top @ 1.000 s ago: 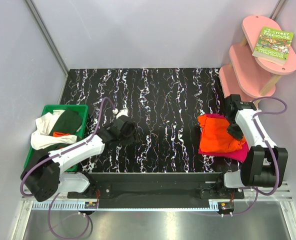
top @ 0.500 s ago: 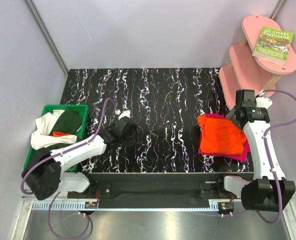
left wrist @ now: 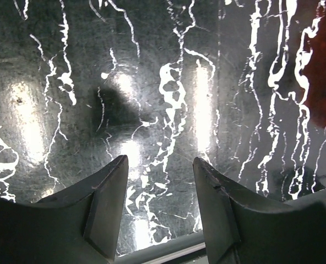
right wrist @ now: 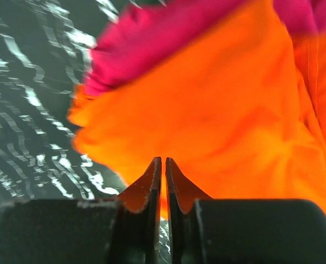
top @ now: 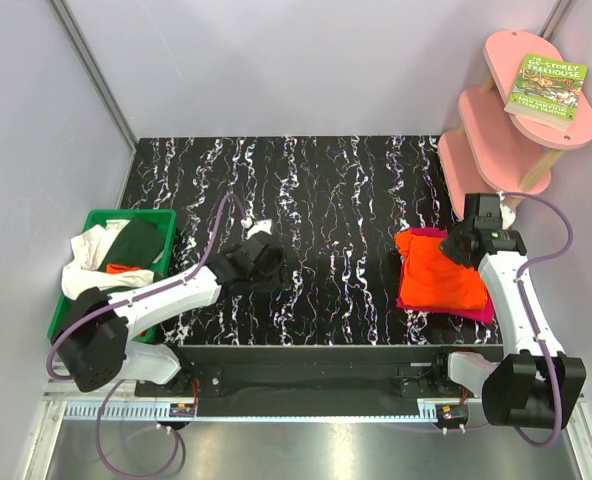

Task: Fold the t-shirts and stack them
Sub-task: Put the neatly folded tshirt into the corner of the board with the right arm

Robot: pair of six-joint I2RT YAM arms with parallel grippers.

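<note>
A folded bright orange t-shirt [top: 438, 275] lies on top of a magenta-pink t-shirt [top: 482, 311] at the table's right side. My right gripper [top: 458, 246] hovers over the stack's far right corner. In the right wrist view its jaws [right wrist: 163, 160] stand almost together with nothing between them, above the orange t-shirt [right wrist: 223, 110], and the magenta one [right wrist: 163, 33] shows beyond. My left gripper [top: 268, 266] is open over bare black marbled table left of centre; in the left wrist view its fingers [left wrist: 160, 162] hold nothing.
A green bin [top: 126, 212] at the left edge holds crumpled white [top: 88, 262], dark green [top: 136, 242] and orange [top: 124, 268] shirts. A pink tiered shelf [top: 496, 130] with a book [top: 547, 88] stands at the back right. Grey walls enclose the table.
My right gripper lifted off the stack and stayed shut, ending above the stack's far right corner. The left gripper drifted slightly right and stayed open.
</note>
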